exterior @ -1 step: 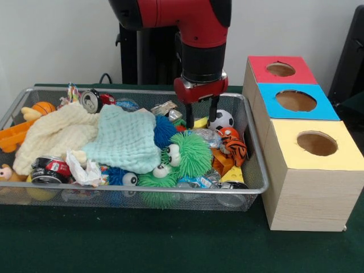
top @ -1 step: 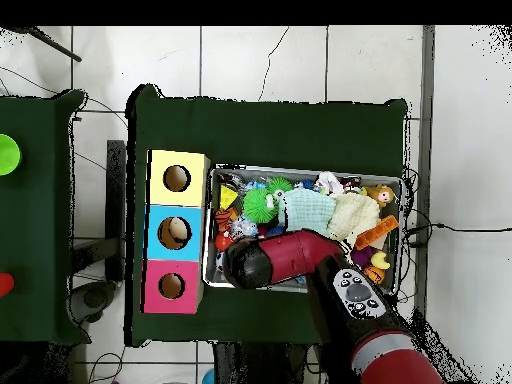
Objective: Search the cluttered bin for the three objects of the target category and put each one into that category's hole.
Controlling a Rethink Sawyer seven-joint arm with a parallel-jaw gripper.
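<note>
A wire mesh bin holds a heap of toys, cloths and cans. My gripper hangs open over the bin's back right part, its fingertips just above a yellow piece and beside a small soccer ball. Nothing is held between the fingers. An orange tiger toy lies right of it, and green fuzzy toys lie in front. Three boxes stand right of the bin, with holes in a red top, a blue top and a yellow top. In the overhead view the arm hides the gripper.
A mint cloth and a cream cloth cover the bin's middle and left. Cans, a small basketball and an orange plastic piece lie around them. The boxes stand close against the bin.
</note>
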